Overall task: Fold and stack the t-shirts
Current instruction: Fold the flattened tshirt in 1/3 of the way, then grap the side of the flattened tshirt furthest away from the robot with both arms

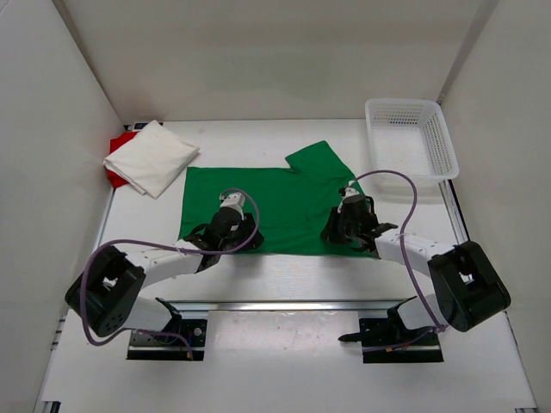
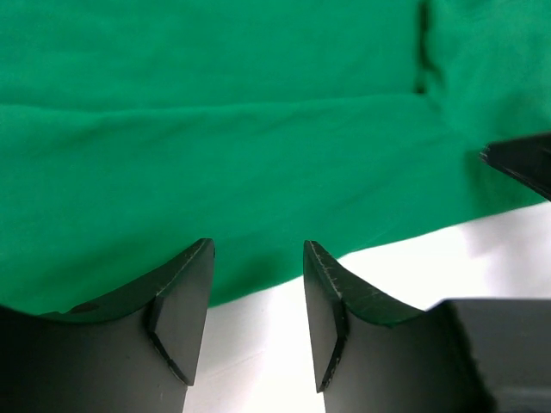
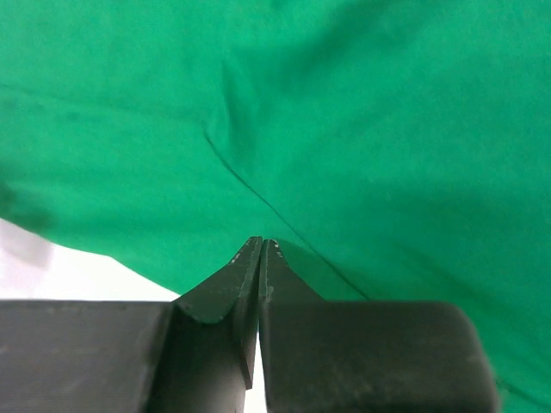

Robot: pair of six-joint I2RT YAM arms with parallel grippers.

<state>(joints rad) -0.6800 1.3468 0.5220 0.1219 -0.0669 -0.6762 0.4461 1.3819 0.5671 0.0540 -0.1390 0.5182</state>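
The green t-shirt (image 1: 284, 202) lies spread flat mid-bench. The right pincer (image 3: 260, 243) is pressed together on its near hem, apparently pinching it, and the left pincer (image 2: 256, 249) stands apart above that hem. If the left closes short of the cloth, a one-sided lift would likely skew the fold on the smooth white bench (image 1: 284, 280), which is walled in white.

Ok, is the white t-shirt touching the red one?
Touching. The top view shows the folded white t-shirt lying on the red t-shirt, whose edge peeks out along its left side.

Lab booth: white panel walls (image 1: 258, 52) enclose table (image 1: 284, 275).
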